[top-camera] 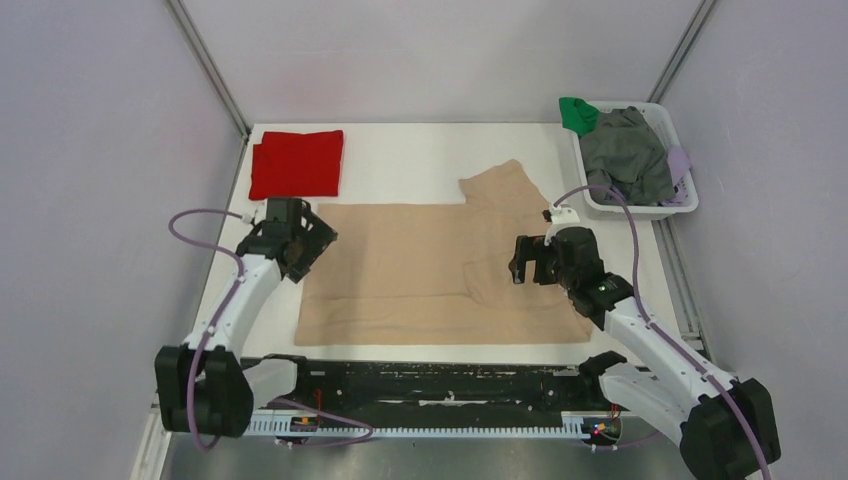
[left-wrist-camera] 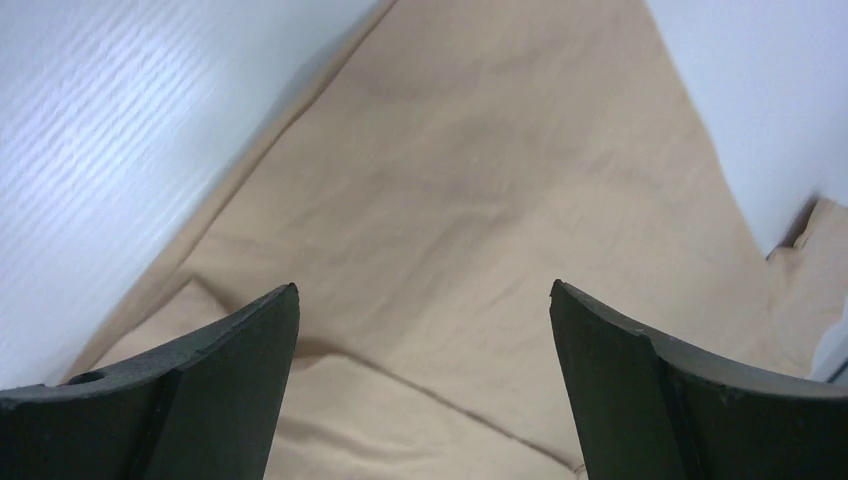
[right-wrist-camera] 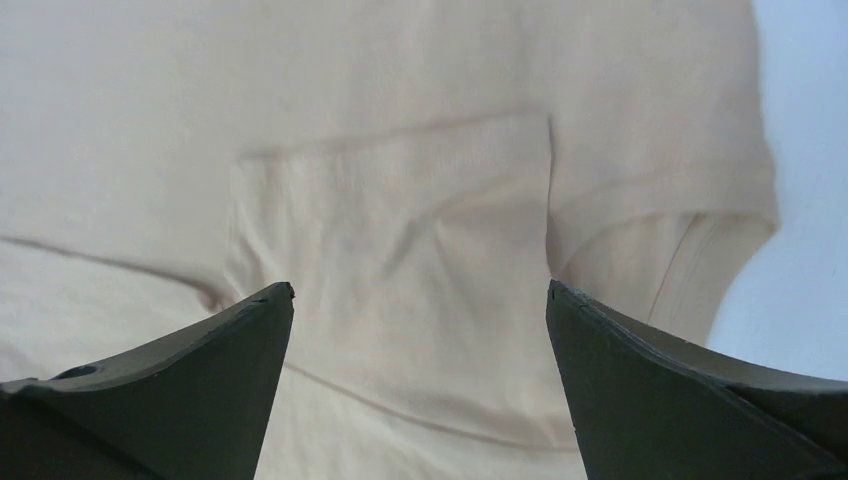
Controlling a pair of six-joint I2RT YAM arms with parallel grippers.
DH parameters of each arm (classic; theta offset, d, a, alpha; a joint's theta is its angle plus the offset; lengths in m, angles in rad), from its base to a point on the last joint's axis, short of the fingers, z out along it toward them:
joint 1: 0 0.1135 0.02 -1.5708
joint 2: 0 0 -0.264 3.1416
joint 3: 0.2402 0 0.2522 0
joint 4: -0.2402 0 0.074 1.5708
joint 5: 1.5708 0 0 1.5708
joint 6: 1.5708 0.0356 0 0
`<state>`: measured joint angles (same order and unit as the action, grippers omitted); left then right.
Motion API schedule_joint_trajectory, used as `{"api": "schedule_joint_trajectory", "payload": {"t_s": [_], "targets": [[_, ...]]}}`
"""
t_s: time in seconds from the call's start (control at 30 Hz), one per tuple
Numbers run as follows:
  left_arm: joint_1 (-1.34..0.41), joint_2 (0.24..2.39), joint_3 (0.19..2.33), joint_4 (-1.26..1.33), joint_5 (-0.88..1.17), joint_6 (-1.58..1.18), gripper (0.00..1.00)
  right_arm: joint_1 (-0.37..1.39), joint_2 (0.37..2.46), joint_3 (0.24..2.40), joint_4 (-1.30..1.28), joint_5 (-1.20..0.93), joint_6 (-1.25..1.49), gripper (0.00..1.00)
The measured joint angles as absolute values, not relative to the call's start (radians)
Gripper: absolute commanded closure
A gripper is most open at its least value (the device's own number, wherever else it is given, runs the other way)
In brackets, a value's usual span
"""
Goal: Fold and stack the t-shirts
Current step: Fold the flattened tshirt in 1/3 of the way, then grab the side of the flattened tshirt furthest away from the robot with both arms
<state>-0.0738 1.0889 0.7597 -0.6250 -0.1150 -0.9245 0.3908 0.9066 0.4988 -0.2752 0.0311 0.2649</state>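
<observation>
Cloth: beige t-shirt (top-camera: 420, 265) softly creased, red t-shirt (top-camera: 296, 164) a folded rectangle.

Beyond the beige t-shirt (top-camera: 420, 265): bare table (top-camera: 420, 150); basket (top-camera: 645, 210) blocking far right, red t-shirt (top-camera: 297, 164) far left.

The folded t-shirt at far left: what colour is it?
The folded t-shirt is plain red, clearest in the top external view.

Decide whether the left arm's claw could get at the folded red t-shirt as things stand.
Probably yes: the left claw hangs open close to the red t-shirt, and nothing stands between them or lies on top of it.
</observation>
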Motion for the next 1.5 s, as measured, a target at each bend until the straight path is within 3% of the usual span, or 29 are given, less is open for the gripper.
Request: {"api": "schedule_joint_trajectory", "payload": {"t_s": [0.17,0.57,0.7,0.87,1.07,1.2,1.3,1.33,1.5], "targets": [[-0.063,1.337,0.933,-0.564,-0.178,-0.875,0.0,0.391,0.971,0.522,-0.146,0.049,0.261,0.02],[0.047,1.902,1.304,-0.407,-0.146,-0.703,0.31,0.385,1.125,0.559,-0.06,0.05,0.216,0.02],[0.06,1.965,1.332,-0.39,-0.112,-0.649,0.44,0.377,1.155,0.57,-0.06,0.051,0.208,0.01],[0.059,2.011,1.394,-0.381,-0.08,-0.598,0.46,0.37,1.166,0.57,-0.061,0.054,0.205,0.01],[0.059,2.023,1.394,-0.364,-0.038,-0.566,0.61,0.365,1.166,0.57,-0.06,0.054,0.205,0.01],[0.059,2.027,1.391,-0.35,0.008,-0.559,0.74,0.362,1.166,0.57,-0.061,0.054,0.205,0.01],[0.059,2.027,1.375,-0.327,0.031,-0.556,0.96,0.361,1.166,0.57,-0.061,0.06,0.205,0.01],[0.059,2.027,1.37,-0.317,0.039,-0.553,0.98,0.36,1.166,0.57,-0.061,0.063,0.205,0.01],[0.059,2.022,1.349,-0.279,0.068,-0.547,0.98,0.351,1.182,0.578,-0.063,0.087,0.205,0.01]]}}
